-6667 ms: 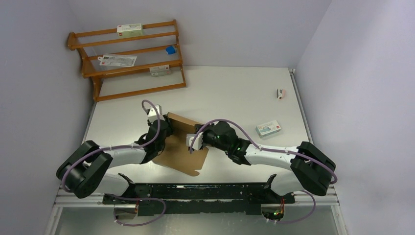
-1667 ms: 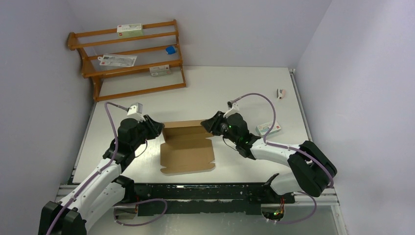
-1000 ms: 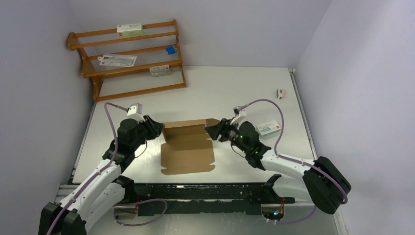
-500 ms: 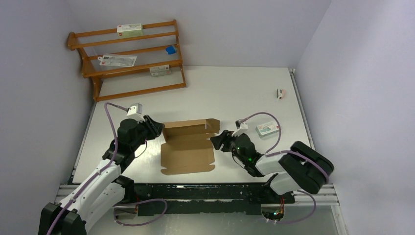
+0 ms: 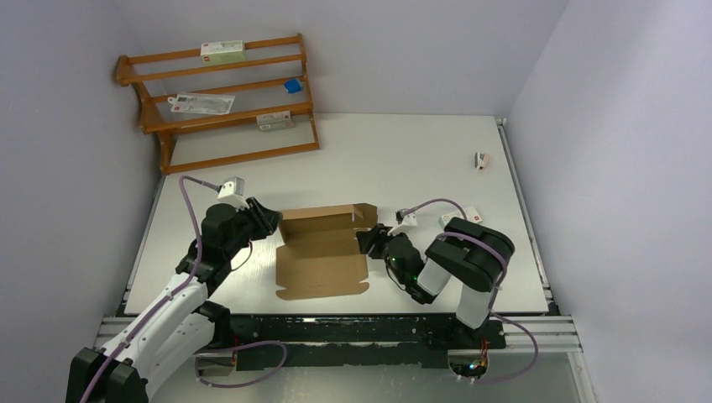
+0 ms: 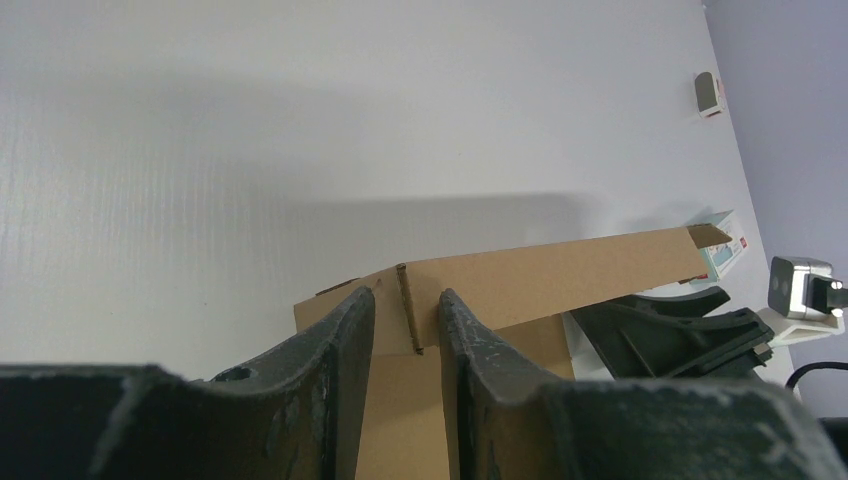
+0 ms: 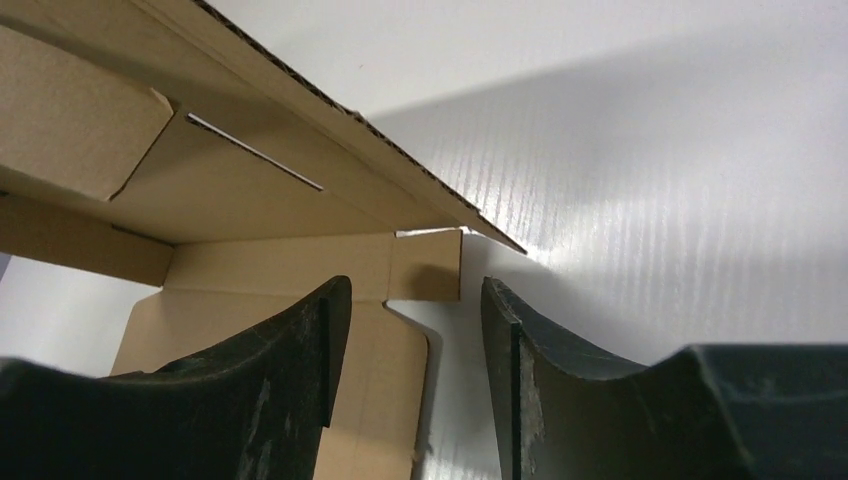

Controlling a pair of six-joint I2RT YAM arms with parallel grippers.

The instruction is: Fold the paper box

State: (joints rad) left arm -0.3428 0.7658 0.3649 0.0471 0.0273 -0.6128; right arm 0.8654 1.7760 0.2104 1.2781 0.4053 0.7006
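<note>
The box [image 5: 322,267] lies flat, its raised far wall running left-right, with the left end pinched in the left gripper [image 6: 405,305] and the right gripper [image 7: 415,290] wide open at the right corner.

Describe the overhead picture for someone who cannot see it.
A half-folded brown cardboard box lies on a white table between two robot arms. The left gripper straddles its back-left corner; the right gripper sits open at its right edge. A wooden rack stands back left.

Left claw [image 6: 404,308] pinched narrow, right claw [image 7: 414,300] spread.
</note>
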